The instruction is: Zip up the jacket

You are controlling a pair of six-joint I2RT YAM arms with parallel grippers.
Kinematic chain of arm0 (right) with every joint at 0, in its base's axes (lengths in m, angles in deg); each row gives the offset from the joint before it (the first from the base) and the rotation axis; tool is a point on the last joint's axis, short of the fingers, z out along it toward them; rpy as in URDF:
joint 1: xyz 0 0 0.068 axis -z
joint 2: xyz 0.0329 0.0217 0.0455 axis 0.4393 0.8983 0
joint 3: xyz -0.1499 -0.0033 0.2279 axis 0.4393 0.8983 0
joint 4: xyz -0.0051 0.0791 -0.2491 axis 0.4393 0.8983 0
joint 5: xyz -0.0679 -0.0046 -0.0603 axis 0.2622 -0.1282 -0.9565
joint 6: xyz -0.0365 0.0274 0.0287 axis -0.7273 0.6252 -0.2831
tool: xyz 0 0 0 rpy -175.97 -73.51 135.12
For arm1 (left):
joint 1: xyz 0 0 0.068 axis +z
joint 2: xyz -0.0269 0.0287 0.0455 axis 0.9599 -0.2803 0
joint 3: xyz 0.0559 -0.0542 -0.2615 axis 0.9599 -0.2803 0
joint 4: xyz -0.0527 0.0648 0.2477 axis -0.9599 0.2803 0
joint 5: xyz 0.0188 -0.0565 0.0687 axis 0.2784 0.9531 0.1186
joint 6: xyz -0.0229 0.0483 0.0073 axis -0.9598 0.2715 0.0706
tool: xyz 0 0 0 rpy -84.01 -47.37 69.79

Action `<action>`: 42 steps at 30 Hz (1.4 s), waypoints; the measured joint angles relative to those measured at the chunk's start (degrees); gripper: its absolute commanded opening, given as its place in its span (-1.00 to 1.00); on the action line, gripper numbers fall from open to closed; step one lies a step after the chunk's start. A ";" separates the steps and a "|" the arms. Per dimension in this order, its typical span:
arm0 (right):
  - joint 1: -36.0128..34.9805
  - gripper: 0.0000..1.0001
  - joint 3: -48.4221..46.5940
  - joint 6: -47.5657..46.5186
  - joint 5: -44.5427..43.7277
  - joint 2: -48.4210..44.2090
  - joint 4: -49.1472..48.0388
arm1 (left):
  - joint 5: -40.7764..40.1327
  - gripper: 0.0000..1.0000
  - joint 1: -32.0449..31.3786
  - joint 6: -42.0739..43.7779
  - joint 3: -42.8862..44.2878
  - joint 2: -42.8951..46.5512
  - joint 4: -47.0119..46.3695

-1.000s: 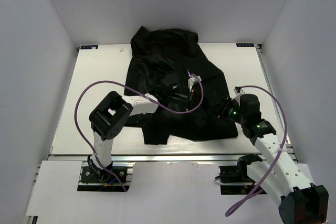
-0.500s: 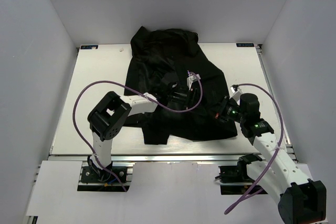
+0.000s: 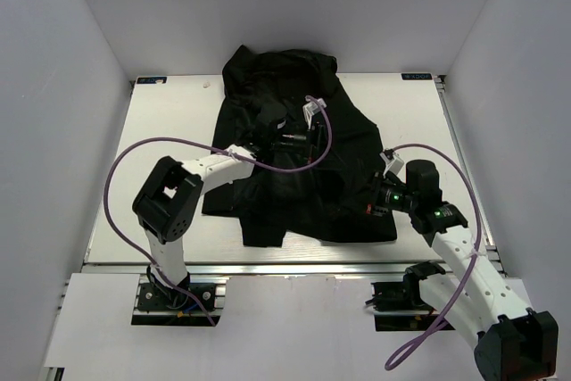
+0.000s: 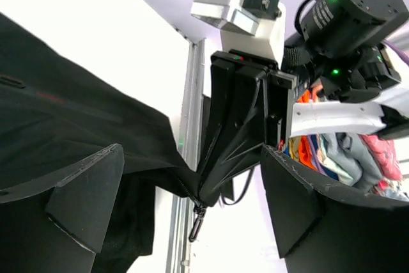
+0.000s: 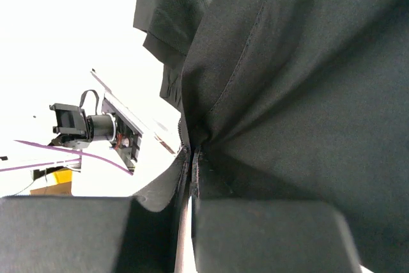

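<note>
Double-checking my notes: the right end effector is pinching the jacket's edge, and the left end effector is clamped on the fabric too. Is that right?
No. The left end effector is open, with its fingers spread wide and gripping nothing, as the left wrist view shows. The right end effector does pinch the jacket's edge.

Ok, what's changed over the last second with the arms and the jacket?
The left gripper opened wide and moved up the jacket, away from the bases. The right gripper closed on the jacket's lower front edge by the zipper. The jacket itself stayed spread out where it lay.
</note>
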 measured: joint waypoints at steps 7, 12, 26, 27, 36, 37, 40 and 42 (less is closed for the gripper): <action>0.31 -1.00 -1.60 -0.22 -0.07 -0.68 0.42 | 4.85 0.87 -0.72 -3.10 -0.70 -1.95 -6.27; 0.90 -1.00 -2.27 -0.22 -0.04 -0.68 0.46 | 6.86 0.75 -1.01 -3.91 -2.91 -1.95 -7.74; 1.46 -1.00 -2.38 -0.17 2.91 -0.72 -1.14 | 10.12 0.59 -2.12 -6.08 -4.00 -3.45 -9.14; 1.46 -1.00 -2.40 -0.17 3.17 -0.72 -1.29 | 10.19 0.57 -2.40 -6.27 -3.54 -4.13 -9.18; 1.68 -1.00 -3.08 -1.92 2.58 -0.79 -0.83 | 11.08 -0.41 -3.58 -7.82 -1.09 -7.48 -9.90; 1.86 -1.00 -3.08 -1.95 2.47 -0.79 -0.48 | 11.28 -0.61 -3.63 -8.13 -0.81 -7.45 -10.51; 2.16 -1.00 -3.13 -2.03 2.62 -0.90 -0.55 | 11.74 -1.00 -3.48 -9.51 -0.66 -7.45 -12.61; 2.10 -1.00 -3.19 -1.95 2.91 -1.07 -1.07 | 11.67 -1.00 -3.37 -10.62 -0.76 -7.48 -13.94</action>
